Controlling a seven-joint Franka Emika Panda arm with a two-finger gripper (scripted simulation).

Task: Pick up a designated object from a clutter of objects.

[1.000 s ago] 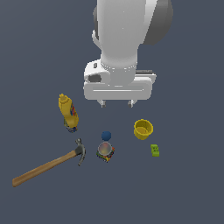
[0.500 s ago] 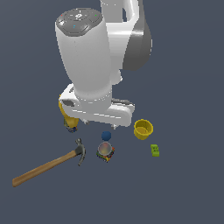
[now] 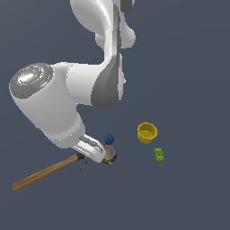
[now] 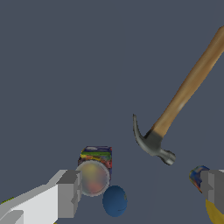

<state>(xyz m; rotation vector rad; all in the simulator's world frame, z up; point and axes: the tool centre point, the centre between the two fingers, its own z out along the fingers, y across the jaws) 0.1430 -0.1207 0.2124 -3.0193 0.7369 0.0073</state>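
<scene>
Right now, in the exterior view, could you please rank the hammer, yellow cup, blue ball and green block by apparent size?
1. Hammer, clearly the longest, though the arm partly hides its head.
2. Yellow cup.
3. Blue ball and green block look alike in size; I would not rank them.

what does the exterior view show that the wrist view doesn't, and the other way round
Only the exterior view shows the whole yellow cup, the whole green block and the arm's body. Only the wrist view shows the hammer's metal head unobstructed and the open hand with its fingers spread. Both show the hammer handle, multicoloured can and blue ball.
</scene>
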